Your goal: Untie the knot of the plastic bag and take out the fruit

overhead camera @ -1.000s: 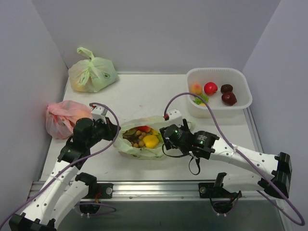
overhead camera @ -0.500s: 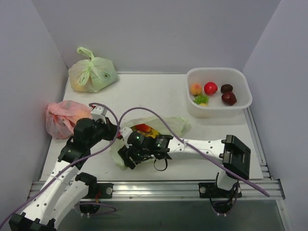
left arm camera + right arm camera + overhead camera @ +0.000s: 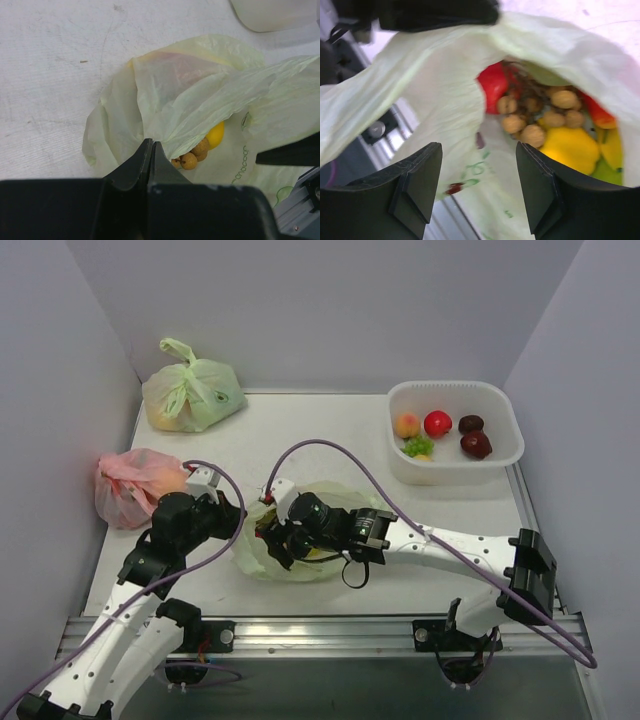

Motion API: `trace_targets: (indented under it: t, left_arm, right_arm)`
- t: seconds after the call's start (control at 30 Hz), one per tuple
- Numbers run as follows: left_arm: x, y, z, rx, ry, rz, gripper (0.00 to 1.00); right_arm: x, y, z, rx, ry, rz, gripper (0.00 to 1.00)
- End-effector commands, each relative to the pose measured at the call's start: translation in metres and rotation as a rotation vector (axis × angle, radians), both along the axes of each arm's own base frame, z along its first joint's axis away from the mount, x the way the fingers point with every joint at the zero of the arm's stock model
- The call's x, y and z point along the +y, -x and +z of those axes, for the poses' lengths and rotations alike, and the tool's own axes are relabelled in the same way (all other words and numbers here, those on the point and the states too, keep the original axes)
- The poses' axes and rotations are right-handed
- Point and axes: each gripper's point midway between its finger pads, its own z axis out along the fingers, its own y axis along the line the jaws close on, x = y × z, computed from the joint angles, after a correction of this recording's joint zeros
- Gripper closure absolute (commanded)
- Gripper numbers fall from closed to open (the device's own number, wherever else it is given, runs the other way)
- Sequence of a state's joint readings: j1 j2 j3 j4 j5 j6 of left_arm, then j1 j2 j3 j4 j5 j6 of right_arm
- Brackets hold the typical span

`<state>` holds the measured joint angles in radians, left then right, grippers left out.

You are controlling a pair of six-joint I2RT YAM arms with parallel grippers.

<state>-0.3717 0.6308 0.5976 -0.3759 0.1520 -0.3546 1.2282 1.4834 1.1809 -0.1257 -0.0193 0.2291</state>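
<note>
The pale-green plastic bag (image 3: 252, 552) lies open at the table's middle; no knot shows. My left gripper (image 3: 238, 524) is shut on the bag's left rim; in the left wrist view its tips (image 3: 150, 145) pinch the film (image 3: 200, 90), with the tan berry cluster (image 3: 192, 156) and yellow fruit (image 3: 216, 135) under the flap. My right gripper (image 3: 279, 540) hovers open over the bag's mouth. In the right wrist view it (image 3: 480, 172) is empty, its jaws wide apart above the bag wall (image 3: 435, 95). Red fruit (image 3: 493, 87), the tan cluster (image 3: 535, 122) and the yellow fruit (image 3: 570, 147) lie inside.
A white tub (image 3: 503, 462) at the back right holds a peach, a red fruit, two maroon fruits and a green piece. A tied plump green bag (image 3: 195, 392) sits at the back left. A pink-red bag (image 3: 135, 485) lies by the left wall.
My right arm has swung left from the bag's right side and now has its open gripper at the bag's mouth. The left gripper has kept its hold on the rim.
</note>
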Motion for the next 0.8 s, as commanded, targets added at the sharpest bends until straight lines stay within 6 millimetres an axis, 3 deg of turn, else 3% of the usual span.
trace_targets:
  t: [0.0, 0.23, 0.43, 0.53, 0.77]
  left_arm:
    - [0.001, 0.003, 0.000, -0.004, -0.006, 0.002, 1.00]
    - [0.002, -0.003, -0.001, -0.001, -0.021, 0.015, 1.00]
    - [0.000, -0.005, -0.004, 0.009, -0.020, 0.010, 1.00]
    - [0.000, -0.006, -0.006, 0.016, -0.021, 0.012, 1.00]
    - [0.001, -0.008, -0.007, 0.022, -0.017, 0.021, 1.00]
  right_arm:
    - [-0.017, -0.033, -0.008, -0.074, 0.059, -0.099, 0.39]
    - [-0.017, -0.064, -0.036, -0.094, 0.110, -0.165, 0.41]
    - [0.001, -0.065, -0.071, -0.084, 0.156, -0.092, 0.35]
    - [0.015, -0.069, -0.075, -0.110, 0.146, -0.056, 0.30]
    - [0.024, -0.077, -0.077, -0.185, 0.169, -0.024, 0.30]
